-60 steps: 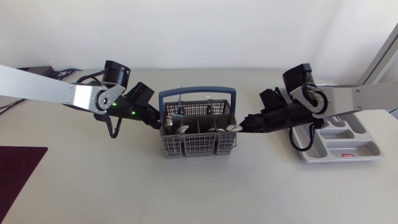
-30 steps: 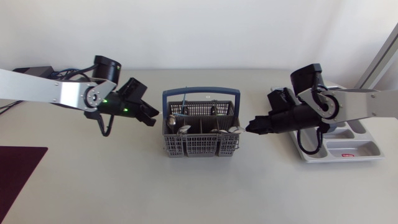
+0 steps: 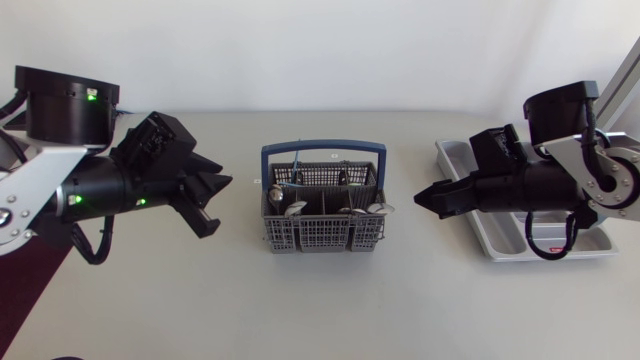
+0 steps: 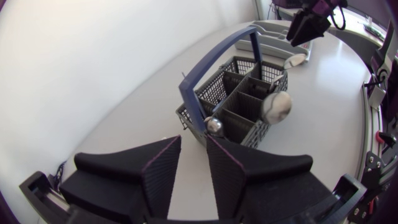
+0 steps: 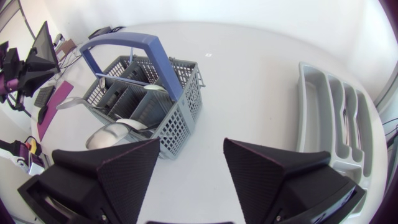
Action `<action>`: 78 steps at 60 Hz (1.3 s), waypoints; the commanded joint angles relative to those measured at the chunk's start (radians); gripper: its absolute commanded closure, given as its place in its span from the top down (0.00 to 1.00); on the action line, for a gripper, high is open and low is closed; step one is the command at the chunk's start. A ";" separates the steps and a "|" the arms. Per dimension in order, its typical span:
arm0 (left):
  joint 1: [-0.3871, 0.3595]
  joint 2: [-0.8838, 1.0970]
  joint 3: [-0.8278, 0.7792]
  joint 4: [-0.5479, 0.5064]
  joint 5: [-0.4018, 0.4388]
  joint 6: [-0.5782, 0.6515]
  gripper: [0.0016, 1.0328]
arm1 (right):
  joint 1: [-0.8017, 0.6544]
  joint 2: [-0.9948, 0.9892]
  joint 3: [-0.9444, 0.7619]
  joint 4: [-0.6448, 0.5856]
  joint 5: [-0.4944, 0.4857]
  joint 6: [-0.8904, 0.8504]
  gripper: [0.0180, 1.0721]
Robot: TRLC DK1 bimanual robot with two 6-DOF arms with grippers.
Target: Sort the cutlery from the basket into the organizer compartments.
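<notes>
Both tools empty: left tool [image 4: 193, 146] at a narrow gap, right tool [image 5: 193, 146] spread wide, each standing off one side of the basket [image 3: 320, 238] mid-bench. Spoons [image 3: 290, 208] sit bowl-up inside it, and the organizer [image 5: 339, 124] lies by my right arm. Risks I judge likely: the upright handle [image 3: 322, 148] fouling a descent, two pieces pinched together, the light basket dragging. The mesh hides the stems, so I cannot tell forks from knives.

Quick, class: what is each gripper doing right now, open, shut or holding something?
Left gripper: open, jaws a little apart, holding nothing.
Right gripper: open, jaws wide apart, holding nothing.
</notes>
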 commanded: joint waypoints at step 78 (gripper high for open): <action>-0.596 0.327 0.101 0.070 -0.721 -0.059 0.35 | -0.033 -0.090 -0.113 -0.013 -0.040 -0.118 0.80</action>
